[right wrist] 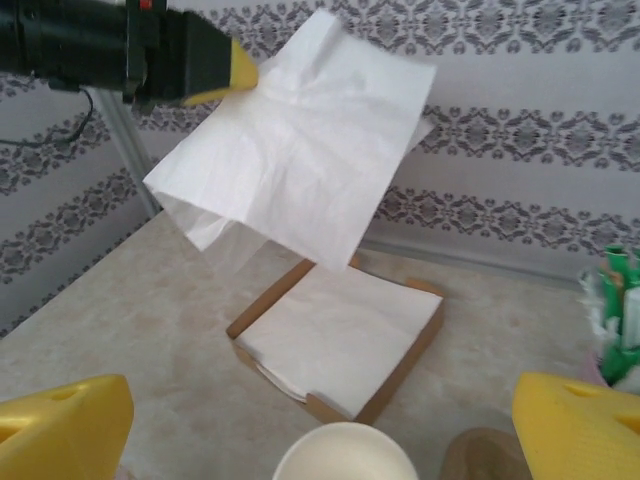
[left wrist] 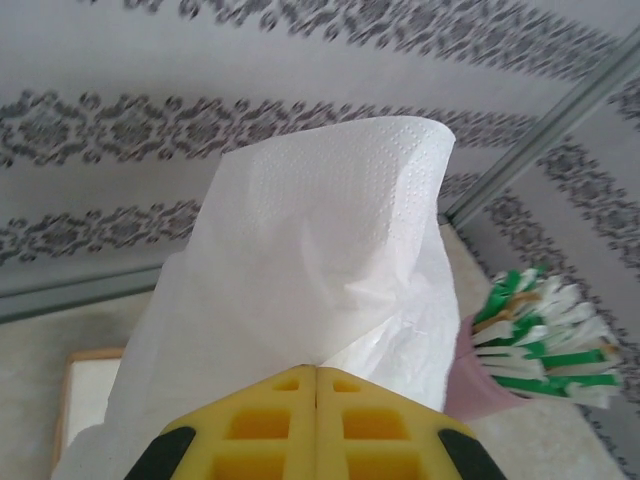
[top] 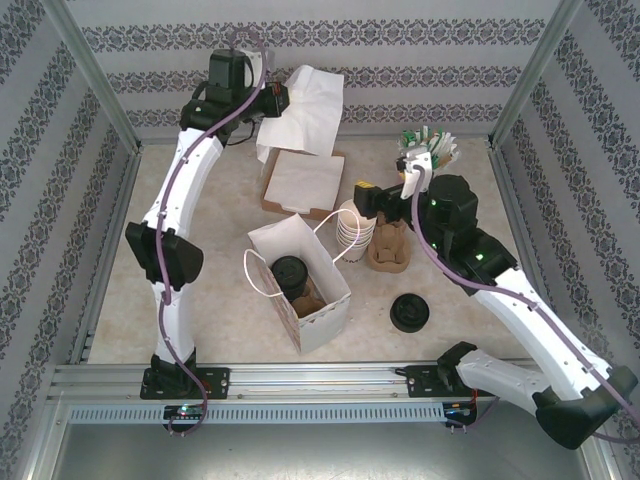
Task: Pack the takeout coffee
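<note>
The takeout coffee [top: 290, 268], a white cup with a black lid, stands inside the open white paper bag [top: 318, 318] at the table's middle, next to a brown carrier piece. My left gripper [top: 275, 100] is raised at the back, shut on a white paper napkin [top: 305, 108] that hangs from it above the napkin tray. In the left wrist view the yellow pads [left wrist: 290, 420] meet with the napkin [left wrist: 320, 250] pinched at their tip. My right gripper [top: 368, 198] stands open over the stack of lidless cups [top: 350, 225], its fingers [right wrist: 65, 430] wide apart.
A cardboard tray of napkins [top: 303, 182] lies at the back centre. Brown cup carriers [top: 388, 248] sit right of the cup stack. Loose black lids [top: 409, 312] lie at the front right. A pink cup of green-and-white stirrers [top: 425, 150] stands at the back right.
</note>
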You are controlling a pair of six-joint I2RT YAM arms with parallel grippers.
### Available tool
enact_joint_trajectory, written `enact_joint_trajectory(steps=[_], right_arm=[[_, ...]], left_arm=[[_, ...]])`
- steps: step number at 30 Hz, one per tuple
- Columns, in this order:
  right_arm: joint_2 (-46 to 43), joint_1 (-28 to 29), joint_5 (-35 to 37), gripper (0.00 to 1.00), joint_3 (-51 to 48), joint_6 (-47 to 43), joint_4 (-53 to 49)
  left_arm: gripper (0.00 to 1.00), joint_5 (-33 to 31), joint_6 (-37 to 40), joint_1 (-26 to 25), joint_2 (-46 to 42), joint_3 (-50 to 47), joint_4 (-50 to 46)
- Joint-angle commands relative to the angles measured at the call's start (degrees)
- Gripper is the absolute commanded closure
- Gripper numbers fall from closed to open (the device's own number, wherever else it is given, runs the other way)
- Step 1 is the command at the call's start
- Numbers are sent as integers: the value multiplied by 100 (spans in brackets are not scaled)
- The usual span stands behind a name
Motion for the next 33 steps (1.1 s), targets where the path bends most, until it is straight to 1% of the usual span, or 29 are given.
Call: enact_joint_trajectory(steps=[1, 5, 9, 15, 23, 27, 33], right_arm=[[114, 118, -195, 2, 152, 6, 434], [288, 185, -288, 2, 172, 13, 734], [392, 222, -280, 2, 229, 217, 936], [159, 270, -352, 2, -311, 320, 1688], [-467, 319, -394, 2, -891, 30, 2097], [-819, 310, -219, 2, -1321, -105, 2282], [-1107, 283, -154, 2, -2046, -413, 2951]], left_arm=[[100, 486, -119, 24, -239, -88, 371], [100, 831, -23, -23, -421, -79, 348], [100, 1094, 104, -153, -693, -79, 258], [100, 1369, -100, -390, -1192, -82, 418], [100, 1473, -261, -837, -1756, -93, 512], [100, 1497, -372, -1079, -2028, -158, 704], [100, 1449, -488, -1407, -2351, -244, 948]])
